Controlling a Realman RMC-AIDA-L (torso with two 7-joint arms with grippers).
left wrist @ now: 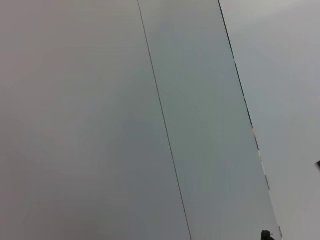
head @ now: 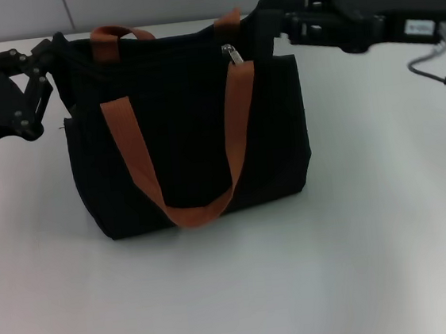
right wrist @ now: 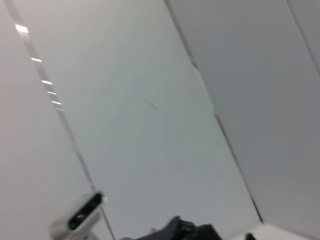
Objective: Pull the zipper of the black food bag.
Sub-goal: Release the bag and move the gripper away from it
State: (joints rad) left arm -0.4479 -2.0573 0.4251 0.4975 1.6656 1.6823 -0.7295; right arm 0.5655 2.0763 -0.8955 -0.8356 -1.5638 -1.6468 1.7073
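White worktop (head: 361, 264), black food bag (head: 187, 131) mid-centre. Left gripper (head: 51, 69) pinching bag's left top corner; right gripper (head: 260, 27) near silver zipper (head: 232, 54), fingers' grip hard to tell. Next: let go of bag.

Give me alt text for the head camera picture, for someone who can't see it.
A black food bag with orange-brown handles stands upright on a white table, its silver zipper near the top edge toward the robot's right. The left gripper is at the bag's upper left corner, and the right gripper is at its upper right corner, close to the zipper.
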